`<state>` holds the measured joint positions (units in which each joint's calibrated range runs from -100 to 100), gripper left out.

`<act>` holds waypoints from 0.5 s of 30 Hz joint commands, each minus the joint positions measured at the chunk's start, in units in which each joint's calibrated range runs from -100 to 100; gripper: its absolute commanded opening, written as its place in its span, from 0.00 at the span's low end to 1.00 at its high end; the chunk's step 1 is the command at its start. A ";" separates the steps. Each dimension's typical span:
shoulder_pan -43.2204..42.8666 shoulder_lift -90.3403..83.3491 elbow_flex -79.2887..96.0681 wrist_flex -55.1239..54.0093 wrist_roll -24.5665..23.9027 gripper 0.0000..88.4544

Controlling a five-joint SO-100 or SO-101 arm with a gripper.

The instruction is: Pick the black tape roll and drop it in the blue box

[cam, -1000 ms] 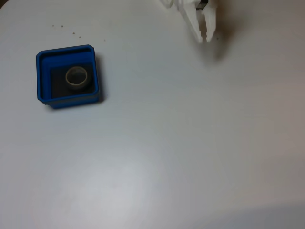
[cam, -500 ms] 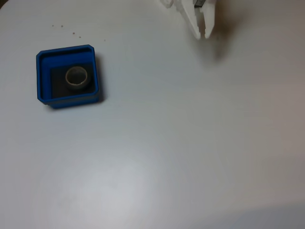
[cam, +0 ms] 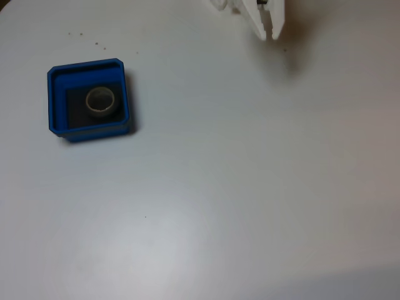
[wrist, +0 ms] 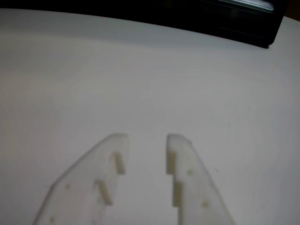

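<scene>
Black tape roll (cam: 100, 102) lies flat on the blue box (cam: 55, 103) floor; drop looks done. Over the last second my gripper (cam: 271, 34) has pulled back toward the fixed view's top edge, well apart from the box. Wrist view: fingers (wrist: 180, 171) parted, holding nothing.

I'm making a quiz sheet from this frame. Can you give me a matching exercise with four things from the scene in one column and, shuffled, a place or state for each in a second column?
Things:
1. black tape roll
2. blue box
3. gripper
4. table

Places or states:
A. at the top edge of the fixed view, jaws apart, holding nothing
B. white surface under everything
C. lying on the dark floor inside the tray
D. standing on the table at the left of the fixed view

Pairs: 1-C, 2-D, 3-A, 4-B
</scene>
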<state>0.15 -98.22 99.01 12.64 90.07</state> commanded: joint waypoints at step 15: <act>0.10 -0.27 0.81 -1.26 0.21 0.02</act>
<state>0.15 -98.22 99.01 12.64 90.07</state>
